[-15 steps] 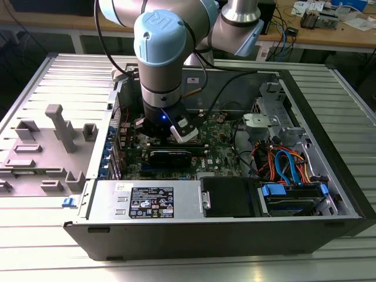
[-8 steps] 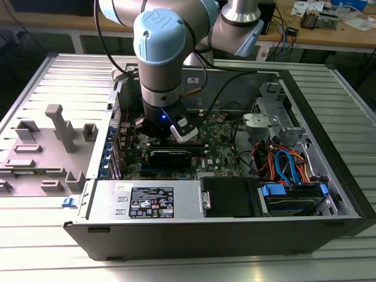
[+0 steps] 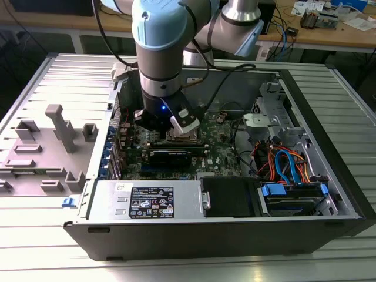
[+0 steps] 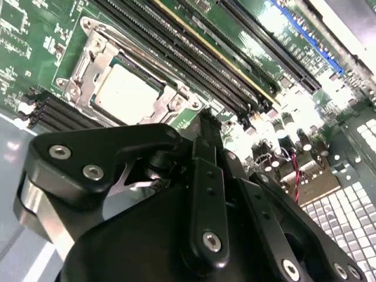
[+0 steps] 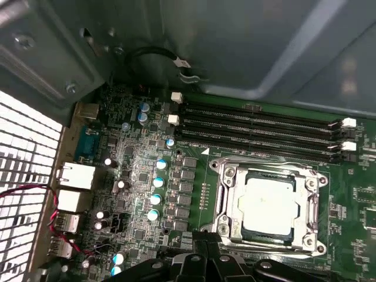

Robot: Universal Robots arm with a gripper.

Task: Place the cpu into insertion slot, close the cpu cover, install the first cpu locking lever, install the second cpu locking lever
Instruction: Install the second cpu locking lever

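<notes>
First wrist view | cpu (image 5: 267,202) seated; cpu cover (image 5: 226,194) frames it; gripper (image 5: 202,249) beside

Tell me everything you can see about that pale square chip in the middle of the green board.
The cpu is a flat square chip with a pale, matte silvery-grey metal top. It lies level inside the insertion slot, showing through the window of the cpu cover, a silvery frame closed over its edges. In both wrist views the gripper is beside the socket, not touching the chip.
</notes>
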